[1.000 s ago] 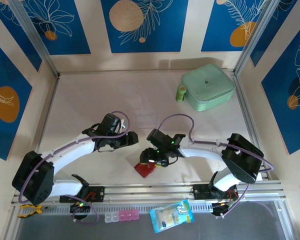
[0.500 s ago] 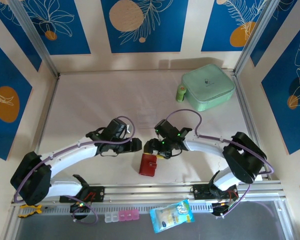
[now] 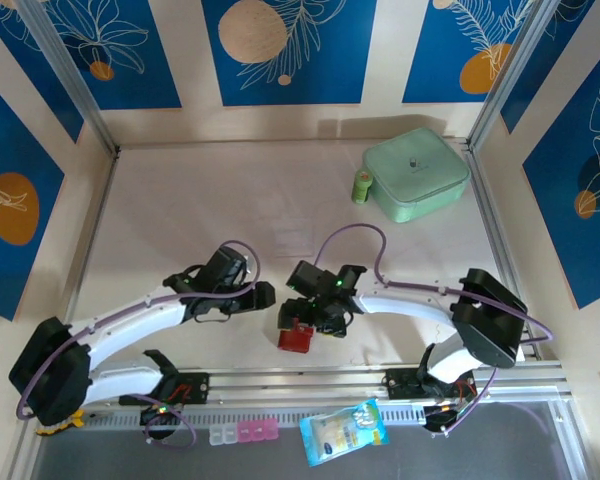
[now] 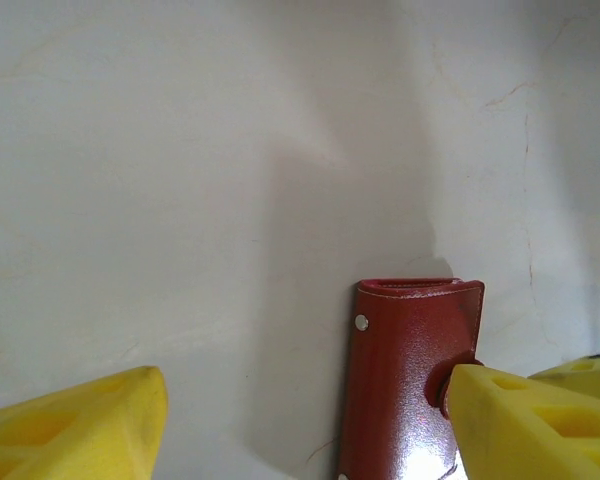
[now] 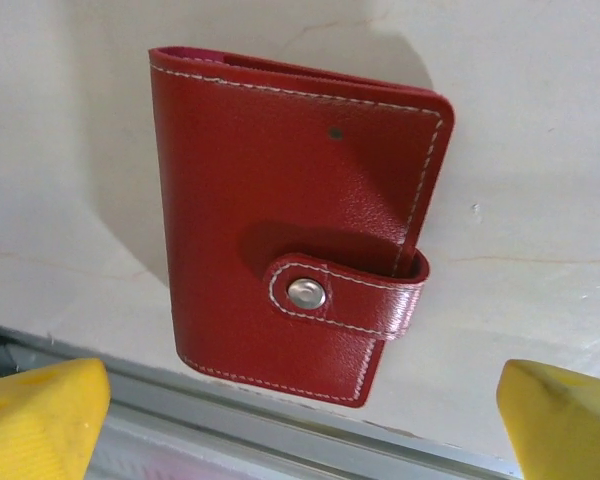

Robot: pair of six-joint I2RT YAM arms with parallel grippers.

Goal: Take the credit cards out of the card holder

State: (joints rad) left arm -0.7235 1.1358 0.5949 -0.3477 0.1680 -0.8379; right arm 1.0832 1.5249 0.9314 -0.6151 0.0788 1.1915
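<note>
My right gripper [image 5: 300,388] gapes wide above the snapped-shut red wallet [image 5: 290,210] at mid-frame. My left gripper [image 4: 305,385] stands open too.

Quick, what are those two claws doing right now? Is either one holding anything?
Left gripper: open, holding nothing; the red card holder lies next to one finger.
Right gripper: open, holding nothing, pointed at the snapped-shut card holder.

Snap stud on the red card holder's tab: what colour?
Silver: the small round metal snap stud shows best in the right wrist view.
</note>
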